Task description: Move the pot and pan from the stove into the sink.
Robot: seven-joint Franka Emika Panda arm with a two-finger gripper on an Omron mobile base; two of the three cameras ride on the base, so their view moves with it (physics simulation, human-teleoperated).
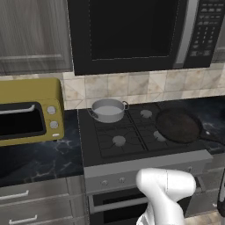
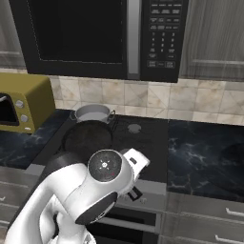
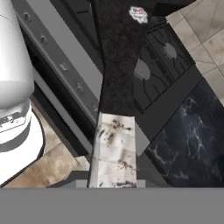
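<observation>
Arm: white Franka arm [image 2: 95, 190] folded low before the stove front; jaws closed on the pan's handle, holding the pan.
Toaster oven: boxy yellow toaster oven [image 1: 28, 112], far left counter.
Pot: round light-grey metal pot [image 1: 107, 110], stove's far-left burner.
Pan: shallow black frying pan [image 1: 178, 125], held in the jaws above the stove.
Stove: black gas cooktop [image 1: 132, 132], ridged grates, steel knob panel.

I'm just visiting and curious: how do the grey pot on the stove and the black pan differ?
The pot is light grey metal with straight, taller sides; the pan is black and shallow. The pan is wider than the pot. The pot has two small loop handles at its sides, which the pan lacks. The pot sits on a back burner, while the gripper holds the pan above the stove. Both are round.
</observation>
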